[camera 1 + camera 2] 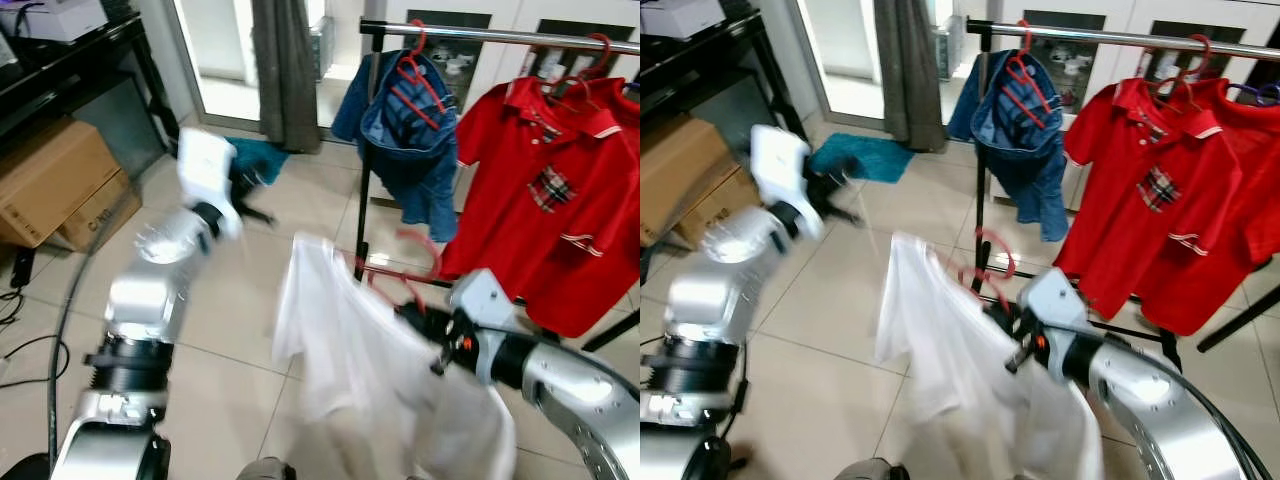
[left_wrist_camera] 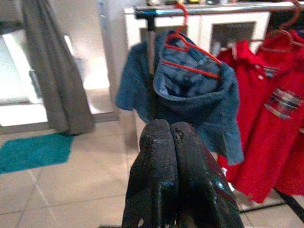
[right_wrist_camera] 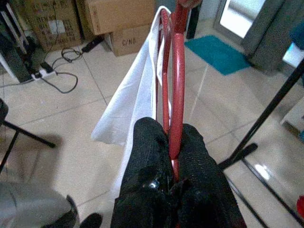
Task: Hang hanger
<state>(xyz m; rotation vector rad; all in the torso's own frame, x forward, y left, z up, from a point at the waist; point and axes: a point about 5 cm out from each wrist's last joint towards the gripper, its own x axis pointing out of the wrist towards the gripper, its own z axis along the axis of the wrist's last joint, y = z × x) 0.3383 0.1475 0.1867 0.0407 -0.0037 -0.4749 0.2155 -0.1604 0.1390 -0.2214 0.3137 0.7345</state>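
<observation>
The right gripper [image 3: 172, 142] is clamped on the red hanger [image 3: 175, 71] (white shirt [image 1: 350, 350] draped on it), low before the clothes rack [image 1: 500, 35]. Its long axis runs away from the fingers, hook [image 1: 425, 250] toward the rack. The left gripper [image 2: 171, 142] is pressed closed on nothing, raised.

Faint black lettering, possibly "C/NO", is printed on a cardboard box [image 3: 127, 37] by the wall. Printed lines on a neighbouring box [image 3: 52, 21] cannot be read.

Glossy pale floor tiles [image 1: 300, 225] are catching reflections, and the clothes rail [image 1: 500, 35] is showing bright polished metal. A smooth red plastic hanger [image 3: 176, 71] is carrying thin white cloth [image 1: 350, 350]. Matt brown cardboard boxes [image 1: 55, 185] are looking dull beside the shiny silver arms
</observation>
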